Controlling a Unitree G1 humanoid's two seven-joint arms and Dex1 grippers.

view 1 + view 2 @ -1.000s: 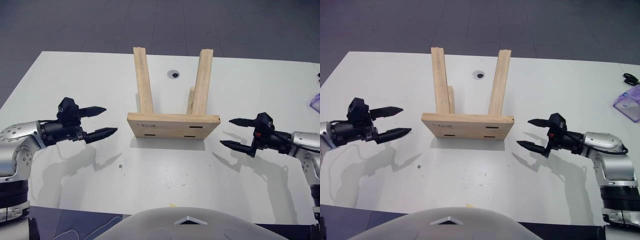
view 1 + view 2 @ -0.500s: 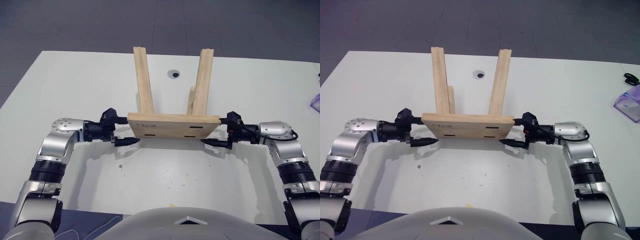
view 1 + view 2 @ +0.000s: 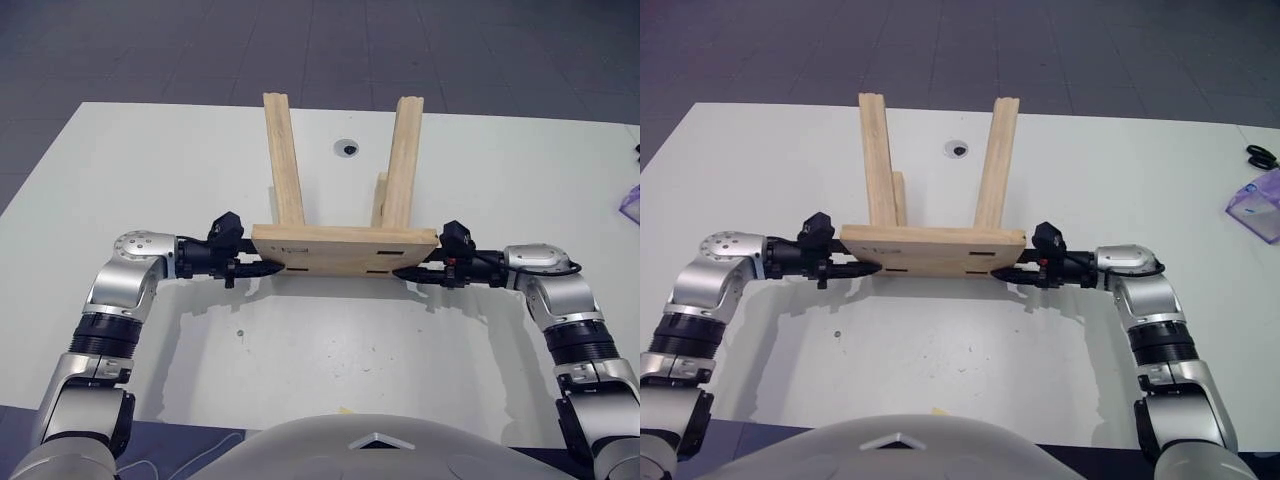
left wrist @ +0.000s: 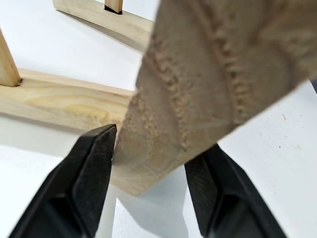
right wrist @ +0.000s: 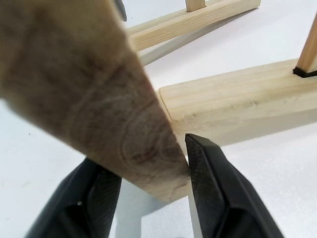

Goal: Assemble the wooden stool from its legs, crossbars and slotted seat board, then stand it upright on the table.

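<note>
The wooden stool lies on its side on the white table (image 3: 150, 160). Its slotted seat board (image 3: 345, 250) stands on edge facing me, and two legs (image 3: 284, 160) (image 3: 403, 160) point away, with a short crossbar (image 3: 381, 198) between them. My left gripper (image 3: 258, 264) is shut on the board's left end. My right gripper (image 3: 412, 270) is shut on its right end. In the left wrist view black fingers (image 4: 84, 183) clamp the board's end (image 4: 208, 74). The right wrist view has the same grip, with fingers (image 5: 213, 193) on the board's end (image 5: 89, 99) and a leg (image 5: 237, 94) behind.
A round cable hole (image 3: 348, 149) sits in the table between the stool's two legs. A purple container (image 3: 1258, 210) and scissors (image 3: 1262, 155) lie at the table's far right edge. Bare tabletop lies in front of the stool and on both sides.
Both arms swung inward from wide apart with open fingers to the ends of the seat board. Their fingers have closed on it. The stool has shifted only slightly.
</note>
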